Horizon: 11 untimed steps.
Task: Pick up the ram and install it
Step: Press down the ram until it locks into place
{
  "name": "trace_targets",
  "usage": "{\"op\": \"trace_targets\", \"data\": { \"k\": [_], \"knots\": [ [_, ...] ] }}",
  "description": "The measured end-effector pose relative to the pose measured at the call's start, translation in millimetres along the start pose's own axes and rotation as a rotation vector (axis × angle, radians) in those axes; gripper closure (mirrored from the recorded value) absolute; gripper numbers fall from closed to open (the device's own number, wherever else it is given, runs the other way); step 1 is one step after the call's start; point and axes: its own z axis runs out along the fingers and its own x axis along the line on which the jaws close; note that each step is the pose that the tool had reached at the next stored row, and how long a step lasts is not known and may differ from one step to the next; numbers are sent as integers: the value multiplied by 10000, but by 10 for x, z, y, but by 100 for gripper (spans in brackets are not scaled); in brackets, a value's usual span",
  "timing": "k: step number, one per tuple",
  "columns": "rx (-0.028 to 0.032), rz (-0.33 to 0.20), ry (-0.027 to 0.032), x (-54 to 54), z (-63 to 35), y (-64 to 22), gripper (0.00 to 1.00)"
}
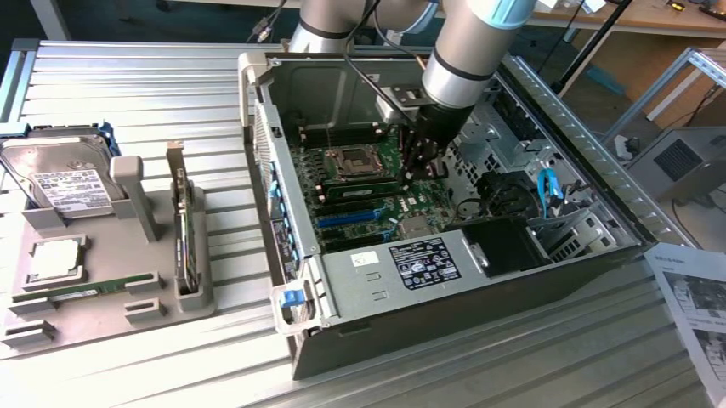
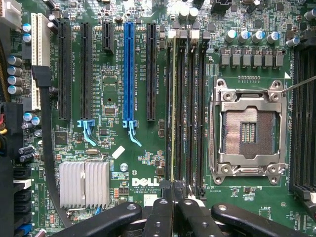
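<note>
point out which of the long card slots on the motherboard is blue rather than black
The blue slot, lying between black slots and ending in a light blue latch. The other long ones are black, apart from a white one.

reaching steeply down from the upper edge of the exterior view with the arm (image 1: 467, 51), leaning its silver tube a little toward the exterior view's left. wearing a black band and a pale blue collar on that same tube. carrying a dark wrist (image 1: 437, 115) just below the tube. pointing the gripper (image 1: 420, 170) straight down, tips lowest. pressing the two black fingers (image 2: 160, 217) flat together in the wrist view, leaving no gap between them. spreading two outer black links (image 2: 103, 219) out to either side of the shut pair.
</note>
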Motion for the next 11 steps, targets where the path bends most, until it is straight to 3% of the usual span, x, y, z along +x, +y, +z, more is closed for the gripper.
{"op": "trace_targets", "data": {
  "k": [3,8,11],
  "knots": [
    [7,-2,-15,-3,-29,-1,89],
    [1,0,62,-5,-257,2,89],
    [1,0,91,-6,-321,2,89]
  ]
}}
